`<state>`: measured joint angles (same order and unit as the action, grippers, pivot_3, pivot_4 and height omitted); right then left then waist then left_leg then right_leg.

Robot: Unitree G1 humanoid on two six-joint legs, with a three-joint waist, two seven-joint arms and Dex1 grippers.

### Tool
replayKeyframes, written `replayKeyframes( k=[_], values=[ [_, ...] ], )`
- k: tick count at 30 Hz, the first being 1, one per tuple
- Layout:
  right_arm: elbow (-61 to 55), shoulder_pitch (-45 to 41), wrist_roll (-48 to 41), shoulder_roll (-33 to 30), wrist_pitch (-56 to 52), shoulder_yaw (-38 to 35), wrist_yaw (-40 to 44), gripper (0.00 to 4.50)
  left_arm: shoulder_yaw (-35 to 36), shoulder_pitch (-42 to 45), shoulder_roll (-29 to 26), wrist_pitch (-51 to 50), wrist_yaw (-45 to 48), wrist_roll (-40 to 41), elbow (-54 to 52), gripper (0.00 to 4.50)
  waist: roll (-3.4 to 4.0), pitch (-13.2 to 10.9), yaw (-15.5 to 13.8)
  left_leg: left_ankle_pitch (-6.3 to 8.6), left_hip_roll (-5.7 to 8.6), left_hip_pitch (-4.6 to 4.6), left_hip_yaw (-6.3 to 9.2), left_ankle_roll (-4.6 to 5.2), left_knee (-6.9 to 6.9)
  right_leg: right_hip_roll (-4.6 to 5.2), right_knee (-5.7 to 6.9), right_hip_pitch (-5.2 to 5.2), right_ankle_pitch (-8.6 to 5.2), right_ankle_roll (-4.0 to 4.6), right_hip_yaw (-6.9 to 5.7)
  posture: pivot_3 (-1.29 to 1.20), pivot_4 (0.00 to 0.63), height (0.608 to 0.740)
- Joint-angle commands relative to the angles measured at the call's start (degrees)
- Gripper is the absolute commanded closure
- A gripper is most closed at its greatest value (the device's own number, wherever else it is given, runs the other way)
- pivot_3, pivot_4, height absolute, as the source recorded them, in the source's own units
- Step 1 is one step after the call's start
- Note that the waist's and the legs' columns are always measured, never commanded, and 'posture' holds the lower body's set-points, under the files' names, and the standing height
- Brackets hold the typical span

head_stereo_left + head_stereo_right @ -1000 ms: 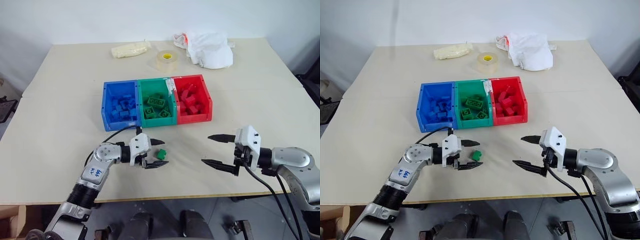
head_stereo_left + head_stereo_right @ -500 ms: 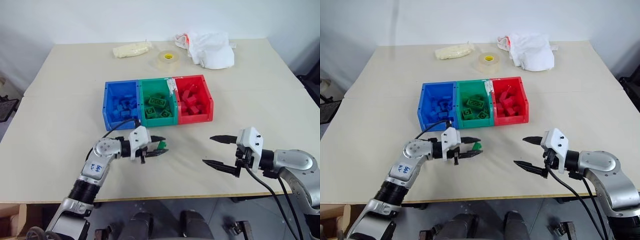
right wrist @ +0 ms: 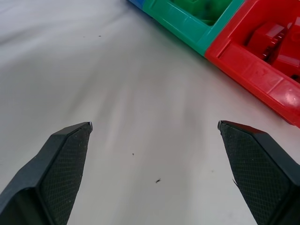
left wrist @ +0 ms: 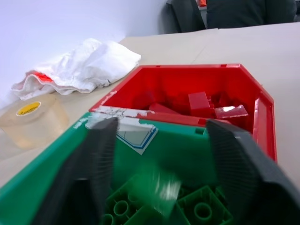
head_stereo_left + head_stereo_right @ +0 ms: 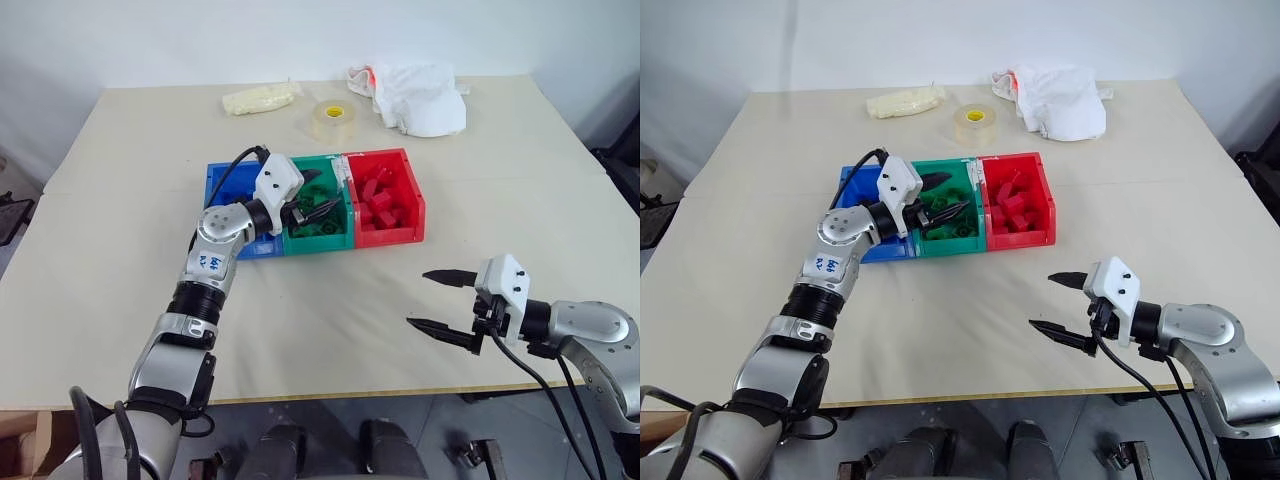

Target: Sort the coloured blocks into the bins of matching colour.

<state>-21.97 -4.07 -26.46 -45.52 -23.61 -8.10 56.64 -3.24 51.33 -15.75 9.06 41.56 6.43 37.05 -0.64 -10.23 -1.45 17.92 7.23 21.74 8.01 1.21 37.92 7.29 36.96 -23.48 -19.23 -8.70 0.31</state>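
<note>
Since a second ago the left pincer (image 5: pixel 318 196) has lifted off the bare surface (image 5: pixel 330 320), where it closed around a small green block, and swung up over the green bin (image 5: pixel 314 202); its two black fingers now stand apart above that bin. A blurred green block (image 4: pixel 157 187) shows between them in the left wrist view, just over the green pieces lying there, and whether it touches them cannot be told.

Nearest, the right pincer (image 5: pixel 440 300) hovers over the front of the surface, well apart from the bins, fingers spread wide with nothing between them.

Three joined bins sit in a row at mid-surface. The blue bin (image 5: pixel 222 180) is largely hidden by the left arm, so its contents cannot be made out. In the green one lie several studded green blocks, partly covered by the pincer, too overlapped to count. The red bin (image 5: pixel 383 196) holds a heap of red blocks (image 5: pixel 380 198), likewise too jumbled to count.

Farther back lie one tape roll (image 5: pixel 331 119), one pale yellowish bundle (image 5: pixel 260 98) and one crumpled white cloth (image 5: pixel 415 98).
</note>
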Motion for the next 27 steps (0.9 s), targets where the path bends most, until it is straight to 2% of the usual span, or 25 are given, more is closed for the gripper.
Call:
replayKeyframes(
  k=[1, 3, 7, 12, 17, 21, 27],
  values=[
    [-1.86, 0.15, -0.80, -0.18, 1.05, -1.71, -0.39, 0.00, 1.31, -0.02, -0.87, -0.24, 2.53, 2.23, -4.20, 0.06, 0.00, 0.00, -0.03, 0.00, 0.00, 0.02, 0.00, 0.00, 0.02, 0.00, 0.00, 0.00, 0.00, 0.00, 0.00, 0.00, 0.150, 0.740],
    [-1.82, 0.15, -0.86, -0.18, 1.06, -1.78, -0.43, 0.00, 1.76, -1.54, -1.48, -1.49, 4.24, 3.67, -6.91, 0.06, 0.00, 0.00, 0.03, 0.00, 0.01, 0.02, 0.00, 0.00, 0.04, 0.01, 0.01, 0.00, 0.00, -0.01, 0.01, 0.00, 0.150, 0.740],
    [-0.84, -0.47, -0.75, -0.37, 1.40, -1.53, 0.09, 0.00, 2.66, -8.59, -4.86, -5.87, 11.38, 9.58, -18.75, 0.06, 0.01, 0.01, 0.35, 0.00, -0.04, 0.02, -0.01, -0.01, 0.00, 0.13, 0.03, -0.05, 0.00, -0.01, 0.08, 0.00, 0.150, 0.740],
    [6.42, -5.24, -0.04, -2.31, 3.70, -1.26, 4.26, 0.00, 7.52, -24.82, -17.68, -13.26, 18.41, 15.24, -34.44, 0.06, 0.04, 0.02, 1.57, 0.01, -0.10, 0.01, -0.02, -0.02, -0.01, 0.13, 0.06, -0.08, 0.00, 0.01, 0.12, 0.00, 0.150, 0.740],
    [16.99, -11.67, 1.49, -3.95, 7.50, -0.20, 9.07, 0.00, 13.71, -35.31, -25.84, -16.59, 20.89, 18.33, -38.36, 0.06, 0.06, 0.02, 0.91, 0.00, -0.07, 0.00, 0.08, -0.02, 0.03, 0.15, 0.01, 0.03, 0.00, 0.04, 0.08, 0.00, 0.150, 0.740],
    [25.86, -16.65, 3.58, -4.05, 11.72, 1.28, 12.70, 0.00, 18.42, -41.36, -27.99, -16.56, 20.71, 19.30, -37.76, 0.06, 0.06, 0.02, 0.39, 0.01, -0.07, 0.00, 0.09, -0.01, -0.01, 0.16, -0.07, 0.03, 0.00, 0.04, 0.07, 0.00, 0.150, 0.740],
    [31.66, -21.31, 5.24, -3.19, 14.28, 3.10, 15.43, 0.00, 21.10, -43.44, -27.49, -15.94, 18.90, 19.78, -37.86, 0.06, 0.07, 0.02, 0.18, 0.02, -0.08, 0.01, 0.11, -0.02, -0.05, 0.17, -0.07, 0.00, -0.01, 0.05, 0.05, 0.00, 0.150, 0.740]
  ],
)
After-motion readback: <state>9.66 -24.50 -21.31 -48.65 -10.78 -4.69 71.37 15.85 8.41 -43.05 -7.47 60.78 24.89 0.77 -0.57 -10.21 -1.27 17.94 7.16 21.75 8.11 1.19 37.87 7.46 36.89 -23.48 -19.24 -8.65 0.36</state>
